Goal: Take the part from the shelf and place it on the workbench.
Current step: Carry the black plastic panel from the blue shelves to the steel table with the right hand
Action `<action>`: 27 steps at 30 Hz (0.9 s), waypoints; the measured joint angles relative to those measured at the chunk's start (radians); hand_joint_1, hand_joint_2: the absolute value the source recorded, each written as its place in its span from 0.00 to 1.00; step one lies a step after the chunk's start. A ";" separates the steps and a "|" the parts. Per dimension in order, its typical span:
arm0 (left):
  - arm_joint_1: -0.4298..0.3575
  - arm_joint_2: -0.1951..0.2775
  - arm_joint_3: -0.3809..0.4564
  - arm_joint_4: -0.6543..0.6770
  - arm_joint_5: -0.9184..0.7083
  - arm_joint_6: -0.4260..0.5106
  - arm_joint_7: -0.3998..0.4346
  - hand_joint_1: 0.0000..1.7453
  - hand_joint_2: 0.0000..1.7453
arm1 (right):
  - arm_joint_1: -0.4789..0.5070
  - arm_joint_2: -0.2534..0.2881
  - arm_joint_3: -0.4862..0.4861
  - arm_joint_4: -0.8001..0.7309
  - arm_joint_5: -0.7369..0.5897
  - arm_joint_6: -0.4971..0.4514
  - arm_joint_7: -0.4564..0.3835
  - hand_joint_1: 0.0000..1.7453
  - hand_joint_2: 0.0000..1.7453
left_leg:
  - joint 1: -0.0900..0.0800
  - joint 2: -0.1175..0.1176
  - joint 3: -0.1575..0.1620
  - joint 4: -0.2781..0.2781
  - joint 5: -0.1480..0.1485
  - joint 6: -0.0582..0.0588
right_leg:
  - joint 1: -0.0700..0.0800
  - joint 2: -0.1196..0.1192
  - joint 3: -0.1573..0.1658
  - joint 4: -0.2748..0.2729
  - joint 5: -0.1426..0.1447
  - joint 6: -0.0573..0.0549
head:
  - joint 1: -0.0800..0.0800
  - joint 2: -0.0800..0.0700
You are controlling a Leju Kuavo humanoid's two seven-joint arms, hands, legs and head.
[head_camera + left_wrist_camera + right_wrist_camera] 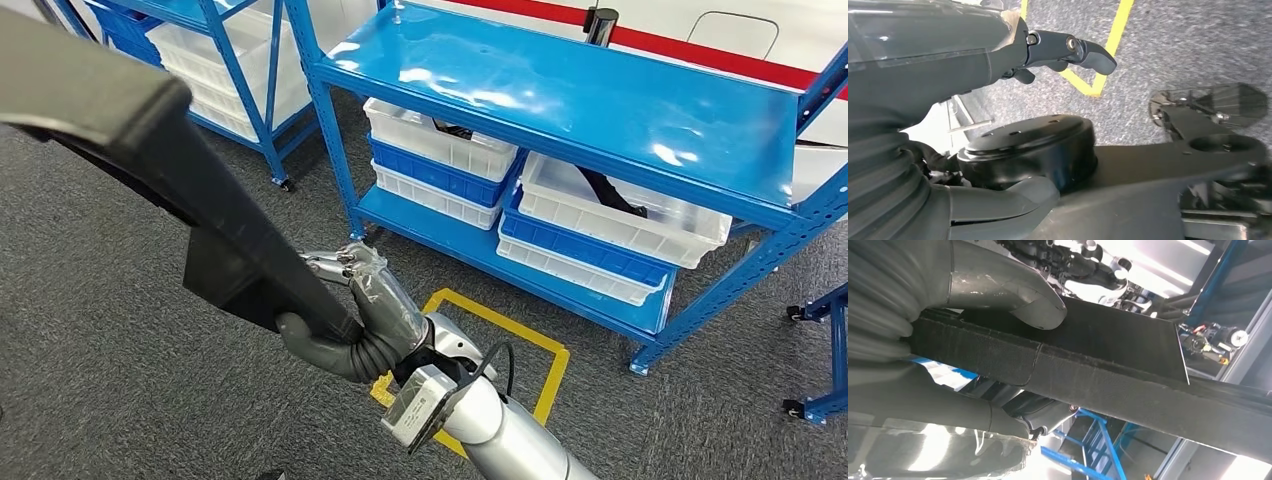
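Black felt-covered long part (150, 170) – right hand (365, 315) fingers (335, 263) clamped around it

A: What does the right hand (923, 365) have hold of?

B: A long, flat black part with a rough, felt-like edge (1088, 375). The thick grey thumb (1013, 295) lies across one face of it, and the fingers under a clear wrap (973, 430) close against the other.

A: How does the part run?

B: Slantwise out from the hand, with a seam crossing its rough edge near the thumb.

A: And behind it?

B: Blue metal shelf struts (1098, 440) and a blue upright post (1220, 275), blurred.
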 joint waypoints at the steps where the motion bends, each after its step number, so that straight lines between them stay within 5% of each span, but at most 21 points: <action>1: 0.001 0.000 0.000 0.000 0.000 0.000 0.000 0.00 1.00 | 0.000 0.000 0.000 0.000 0.000 0.000 0.000 1.00 1.00 | -0.001 0.005 0.028 -0.054 0.031 0.004 | 0.001 -0.005 0.001 0.000 -0.001 -0.001 | 0.000 0.000; 4: -0.003 0.001 0.000 0.000 0.000 0.001 0.000 0.00 1.00 | 0.000 0.000 0.000 0.000 0.000 0.000 -0.004 1.00 1.00 | -0.014 0.045 0.117 -0.226 0.087 0.021 | 0.008 -0.019 0.003 0.000 -0.003 0.002 | 0.000 0.000; 7: -0.005 0.002 0.000 0.000 0.000 0.002 0.000 0.00 1.00 | 0.002 -0.001 0.001 0.000 0.000 0.000 -0.007 1.00 1.00 | -0.024 0.039 0.129 -0.254 0.088 0.034 | 0.010 -0.036 0.003 -0.002 -0.007 0.013 | 0.001 0.000; 9: -0.005 0.003 0.000 0.000 0.000 0.002 0.000 0.00 1.00 | 0.002 -0.001 0.001 0.000 0.000 0.000 -0.009 1.00 1.00 | -0.021 0.027 0.141 -0.268 0.097 0.045 | 0.009 -0.025 -0.005 0.021 -0.022 0.019 | 0.001 0.000; 12: -0.005 0.003 0.000 0.000 -0.001 0.002 0.000 0.00 1.00 | 0.004 -0.006 0.002 0.001 0.001 0.000 -0.011 1.00 1.00 | -0.018 0.006 0.148 -0.276 0.103 0.052 | 0.006 0.001 -0.076 0.172 -0.088 0.013 | 0.002 0.000; 14: -0.004 0.002 0.000 0.000 -0.001 0.003 0.000 0.00 1.00 | 0.008 -0.009 0.004 0.002 0.002 0.000 -0.011 1.00 1.00 | -0.018 -0.011 0.148 -0.275 0.103 0.053 | 0.003 0.002 -0.120 0.252 -0.107 0.018 | 0.002 0.000; 15: -0.003 0.002 0.000 0.000 -0.001 0.004 0.000 0.00 1.00 | 0.009 -0.010 0.004 0.003 0.002 0.000 -0.011 1.00 1.00 | -0.017 -0.020 0.147 -0.274 0.103 0.052 | 0.002 0.004 -0.118 0.242 -0.095 0.026 | 0.002 0.000; 17: -0.001 0.000 0.000 0.000 0.000 0.008 0.000 0.00 1.00 | 0.009 -0.010 0.004 0.003 0.002 0.000 -0.011 1.00 1.00 | -0.014 -0.039 0.147 -0.268 0.100 0.047 | -0.005 0.017 -0.068 0.130 -0.043 0.046 | 0.002 0.000; 19: 0.000 -0.002 0.000 0.000 0.000 0.014 0.000 0.00 1.00 | 0.009 -0.009 0.006 0.003 0.002 0.000 -0.011 1.00 1.00 | -0.014 -0.055 0.141 -0.257 0.094 0.036 | -0.009 0.037 -0.018 0.029 -0.008 0.050 | 0.002 0.000; 22: 0.007 -0.001 0.000 0.000 0.000 0.017 0.000 0.00 1.00 | 0.010 -0.007 0.007 0.003 0.002 0.000 -0.011 1.00 1.00 | -0.012 -0.064 0.133 -0.253 0.093 0.023 | -0.006 0.040 -0.008 0.007 0.001 0.031 | 0.001 0.000; 24: 0.012 -0.001 0.000 0.000 0.000 0.017 0.000 0.00 1.00 | 0.010 -0.003 0.007 0.003 0.002 0.000 -0.011 1.00 1.00 | -0.008 -0.048 0.126 -0.235 0.079 0.015 | -0.007 0.034 -0.006 0.004 0.003 0.020 | 0.000 0.000; 27: 0.013 -0.002 0.000 0.000 0.000 0.017 0.000 0.00 1.00 | 0.010 0.002 0.007 0.002 0.002 0.000 -0.011 1.00 1.00 | -0.005 -0.009 0.056 -0.091 0.003 0.003 | -0.005 0.018 -0.005 0.003 0.002 0.005 | -0.001 0.000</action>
